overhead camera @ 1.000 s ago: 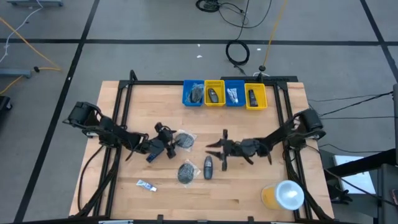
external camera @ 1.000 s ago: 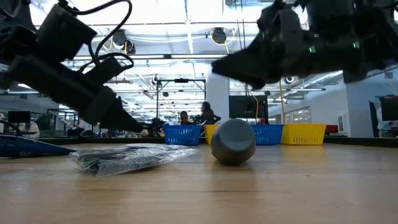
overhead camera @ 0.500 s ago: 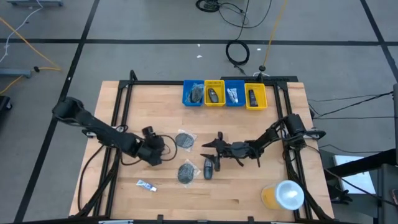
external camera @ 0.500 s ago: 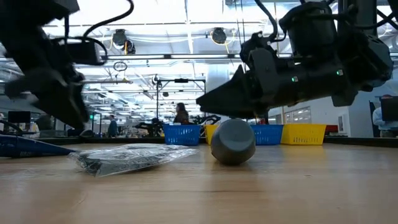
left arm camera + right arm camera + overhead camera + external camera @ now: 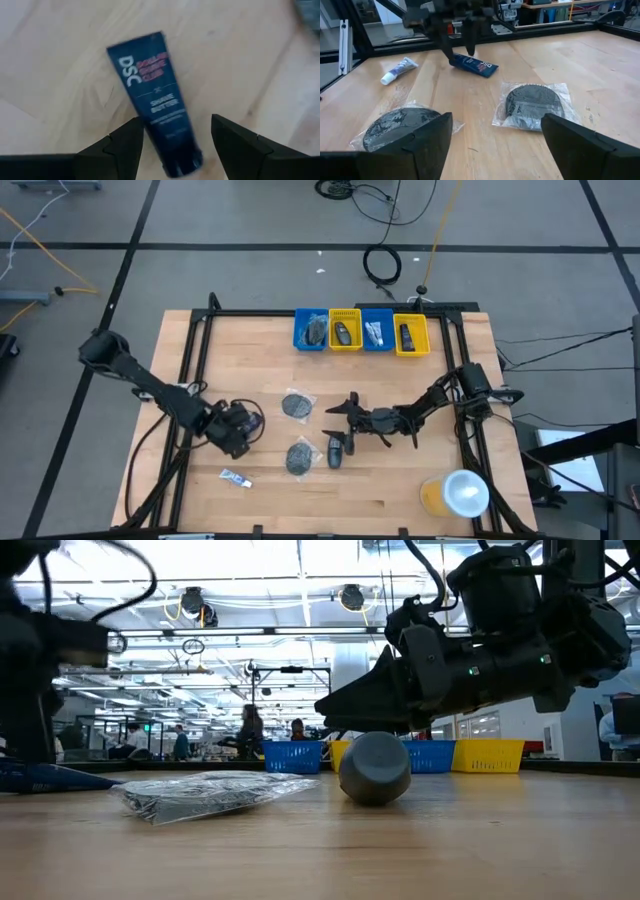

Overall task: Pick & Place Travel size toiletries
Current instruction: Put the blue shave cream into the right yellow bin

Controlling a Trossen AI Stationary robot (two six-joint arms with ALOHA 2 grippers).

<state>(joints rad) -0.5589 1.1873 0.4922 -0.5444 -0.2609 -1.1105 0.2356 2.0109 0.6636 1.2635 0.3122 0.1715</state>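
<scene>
A dark blue tube [image 5: 150, 90] lies flat on the wood, and my left gripper [image 5: 176, 120] hangs open just above its cap end, one finger on either side, touching nothing. In the high view this gripper [image 5: 238, 430] is at the table's left middle. My right gripper [image 5: 340, 420] stands open and low near the table's middle, beside a dark grey bottle [image 5: 335, 450] that lies on its side [image 5: 375, 768]. Two clear-wrapped dark round pieces [image 5: 532, 102] [image 5: 400, 125] lie flat in front of it. A small white tube [image 5: 236, 477] lies near the front left.
Along the far edge stand blue [image 5: 311, 330] and yellow [image 5: 345, 330] bins, then another blue [image 5: 376, 332] and yellow one [image 5: 410, 335], each holding small items. A yellow cup with a white lid [image 5: 455, 493] stands at the near right corner. Bare wood lies at the near middle.
My left gripper has swung toward the table's left and near edges, from beside the far round piece to above the dark blue tube. My right gripper has come down and a little toward the left, next to the dark grey bottle. The items lie where they were.
</scene>
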